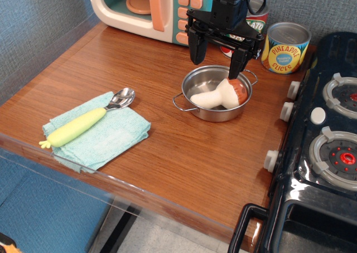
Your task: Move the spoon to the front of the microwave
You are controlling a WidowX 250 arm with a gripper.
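Note:
The spoon (83, 123) lies on a light teal cloth (100, 133) at the front left of the wooden table, its yellow-green handle pointing front-left and its silver bowl (122, 98) at the cloth's far edge. The microwave (150, 10) stands at the back, cream with a teal panel and peach-orange handle and buttons. My gripper (216, 61) is black, open and empty. It hangs over the far rim of a small metal pot, well to the right of the spoon and just in front of the microwave's button panel.
The metal pot (196, 86) holds a white-and-brown mushroom toy (220, 94). A pineapple slices can (285, 48) and another can (257, 19) stand at the back right. A black toy stove (318, 147) fills the right side. The table's front edge drops off.

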